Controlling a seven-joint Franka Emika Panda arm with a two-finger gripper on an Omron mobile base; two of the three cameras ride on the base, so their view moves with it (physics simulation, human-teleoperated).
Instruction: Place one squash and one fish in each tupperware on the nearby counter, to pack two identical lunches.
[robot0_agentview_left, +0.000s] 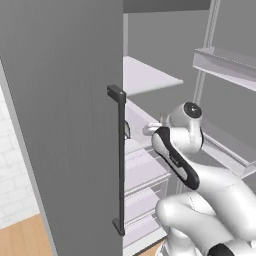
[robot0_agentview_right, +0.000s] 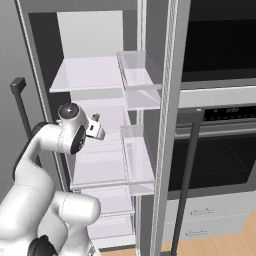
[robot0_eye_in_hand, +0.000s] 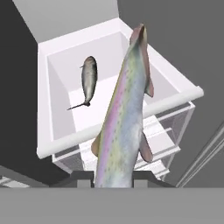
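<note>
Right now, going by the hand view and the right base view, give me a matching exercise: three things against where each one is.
Things:
1. near fish
2. far fish
3. oven

Places:
A. lying in the white fridge drawer
B. right of the open fridge
C. rising from between the jaws, above the drawer

Pairs: 1-C, 2-A, 3-B

A rendered home kitchen, shown by a tall grey fridge door with a dark bar handle (robot0_agentview_left: 120, 160), translucent glass fridge shelves (robot0_agentview_right: 90, 75), a black built-in wall oven (robot0_agentview_right: 220, 150), pale grey drawers (robot0_agentview_right: 210, 215), light wooden flooring (robot0_agentview_left: 20, 237)
</note>
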